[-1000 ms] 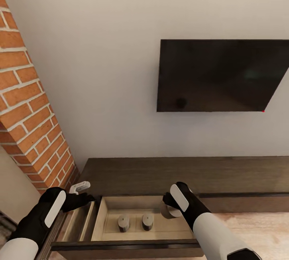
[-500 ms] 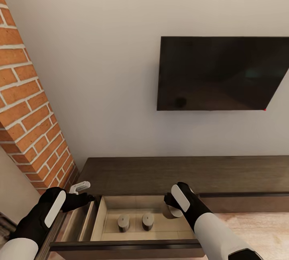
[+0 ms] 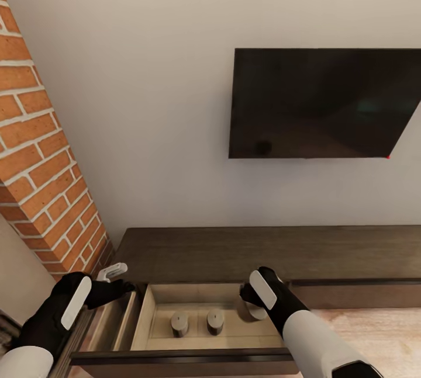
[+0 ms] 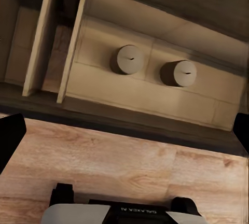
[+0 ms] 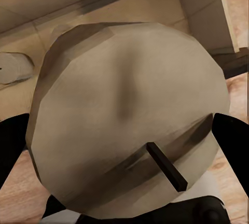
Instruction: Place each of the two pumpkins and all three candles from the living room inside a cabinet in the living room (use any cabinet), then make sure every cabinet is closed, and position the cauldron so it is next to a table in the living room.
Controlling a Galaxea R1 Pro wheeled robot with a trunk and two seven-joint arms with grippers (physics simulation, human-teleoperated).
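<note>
Two candles [image 3: 179, 323] [image 3: 215, 321] upright in open drawer [image 3: 153, 308] of cabinet [image 3: 263, 252], side by side, apart. Third candle [image 5: 124, 115] grasped in right tool [image 3: 252, 302] over drawer's right end. Left tool [image 3: 111, 277] released, past drawer's left edge.

Head high, looking down; wrists close above drawer [image 3: 204, 331].

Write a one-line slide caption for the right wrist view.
Right end effector holds a beige candle above the open cabinet drawer.
</note>
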